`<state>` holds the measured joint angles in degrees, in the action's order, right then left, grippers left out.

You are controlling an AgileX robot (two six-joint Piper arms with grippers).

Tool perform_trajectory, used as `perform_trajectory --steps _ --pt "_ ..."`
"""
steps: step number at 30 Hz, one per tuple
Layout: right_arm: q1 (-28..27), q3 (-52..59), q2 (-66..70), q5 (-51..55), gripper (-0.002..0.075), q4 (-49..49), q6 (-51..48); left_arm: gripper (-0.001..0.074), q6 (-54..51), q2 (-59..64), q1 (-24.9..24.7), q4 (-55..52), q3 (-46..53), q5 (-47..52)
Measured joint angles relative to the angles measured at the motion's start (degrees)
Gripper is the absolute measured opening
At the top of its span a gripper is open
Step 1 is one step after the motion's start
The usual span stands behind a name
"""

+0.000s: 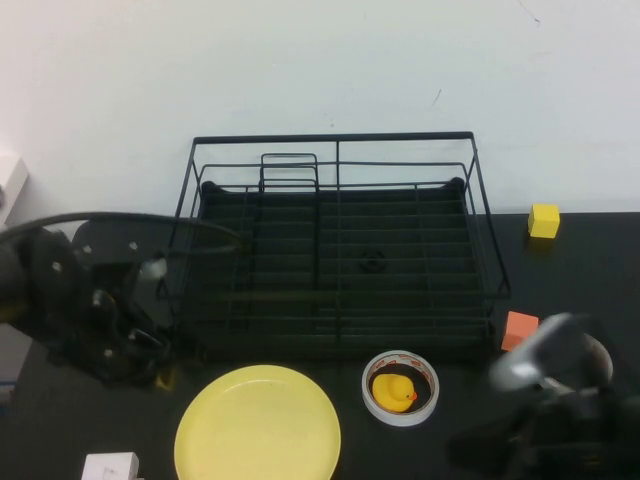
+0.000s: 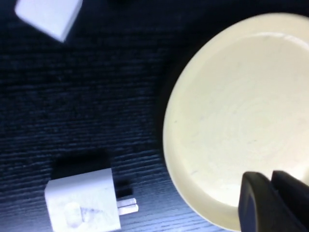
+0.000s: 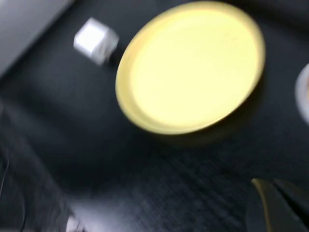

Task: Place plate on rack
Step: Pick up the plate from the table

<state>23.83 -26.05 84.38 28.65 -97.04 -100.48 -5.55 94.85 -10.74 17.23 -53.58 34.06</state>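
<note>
In the high view, the rack (image 1: 338, 245) stands at the far middle of the black bench (image 1: 590, 270), against the white wall. The plate (image 1: 258, 423) lies flat at the near edge, a little left of the middle and just in front of the rack. A tape roll (image 1: 400, 387) lies just beside the plate on the right, and a small yellow duck (image 1: 392, 389) sits inside its ring. A yellow cube (image 1: 544, 220) is near the far right edge, and an orange block (image 1: 519, 329) is beside the right near corner of the rack. A white charger (image 1: 110, 467) is at the near left corner. The left gripper (image 1: 135, 345) hangs at the left side of the bench, near the plate; its fingers are almost shut. The right gripper (image 1: 535, 425) is blurred at the near right corner.

In the left wrist view, the plate (image 2: 241, 121) rests on the bench with nothing holding it. A dark fingertip (image 2: 258, 205) is over its rim. The white charger (image 2: 84, 203) with two prongs lies well apart from it.

In the right wrist view, the plate (image 3: 190, 65) is free on the bench, the white charger (image 3: 95, 40) beside it. The right gripper is shut and empty.
</note>
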Motion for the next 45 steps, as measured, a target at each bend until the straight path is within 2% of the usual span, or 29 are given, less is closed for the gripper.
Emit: perform_trajectory --steps 5,12,14,17,22,26,33,45 --pt "7.5 -7.7 11.0 -0.3 -0.0002 -0.8 0.2 0.0004 0.3 -7.8 0.0 -0.1 0.0 2.7" --pt "8.5 -17.0 22.9 0.3 -0.0001 -1.3 8.9 0.0000 4.4 -22.7 0.0 -0.1 3.6 3.4" --pt "8.5 -18.7 25.7 0.5 0.0020 -1.3 9.2 0.0000 5.2 -28.0 0.0 -0.1 6.0 3.0" --pt "8.5 -20.7 29.1 2.4 0.0120 -1.4 10.2 0.0000 5.9 -34.7 0.0 -0.1 9.7 2.9" --pt "8.5 -23.2 34.4 2.2 0.0382 -1.4 17.6 0.0000 6.1 -44.0 0.0 -0.1 15.6 1.6" --pt "8.5 -26.0 38.7 2.8 0.0464 -1.5 21.4 0.0000 6.2 -49.9 0.0 0.2 19.4 -2.2" --pt "8.5 -32.2 44.3 6.6 0.0482 -1.5 25.7 0.0000 6.7 -60.0 0.0 0.5 25.0 -10.4" --pt "8.5 -35.5 46.3 4.1 0.0481 -1.7 33.3 -0.0001 6.9 -63.8 0.0 0.1 27.2 -12.4"
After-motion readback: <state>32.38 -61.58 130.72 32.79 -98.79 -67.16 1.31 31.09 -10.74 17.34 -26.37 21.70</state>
